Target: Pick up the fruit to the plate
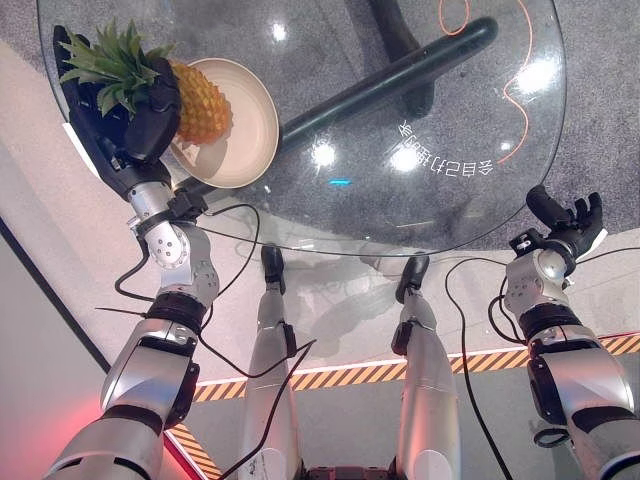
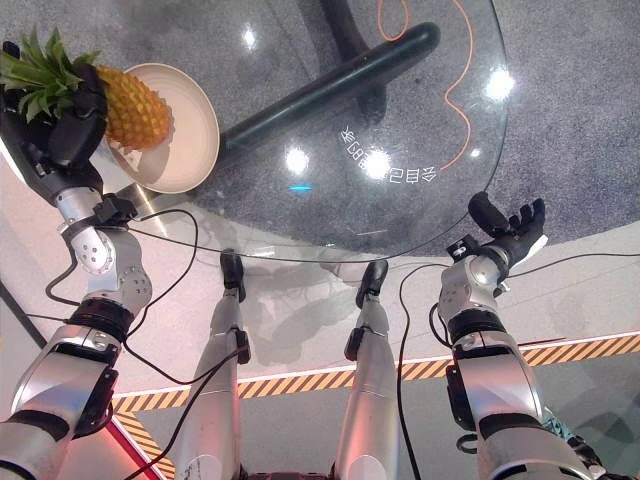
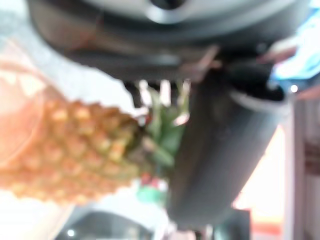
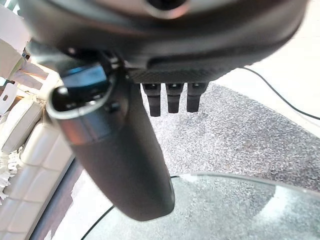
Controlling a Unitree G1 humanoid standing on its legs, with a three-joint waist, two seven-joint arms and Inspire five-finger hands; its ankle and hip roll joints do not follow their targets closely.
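Observation:
A yellow-orange pineapple (image 1: 200,100) with a green leafy crown (image 1: 112,60) lies over the cream plate (image 1: 255,140) at the left of the round glass table (image 1: 420,120). My left hand (image 1: 125,115) is open around the pineapple's crown end, its thumb beside the fruit where it meets the leaves. The left wrist view shows the pineapple (image 3: 65,150) beside the thumb (image 3: 220,150). My right hand (image 1: 565,222) hovers at the table's near right edge, fingers relaxed and holding nothing, as the right wrist view shows with its thumb (image 4: 115,150).
Under the glass runs a dark tubular table leg (image 1: 400,70). An orange line (image 1: 515,100) curls across the glass table top at the far right. Yellow-black hazard tape (image 1: 380,372) crosses the floor nearer to me.

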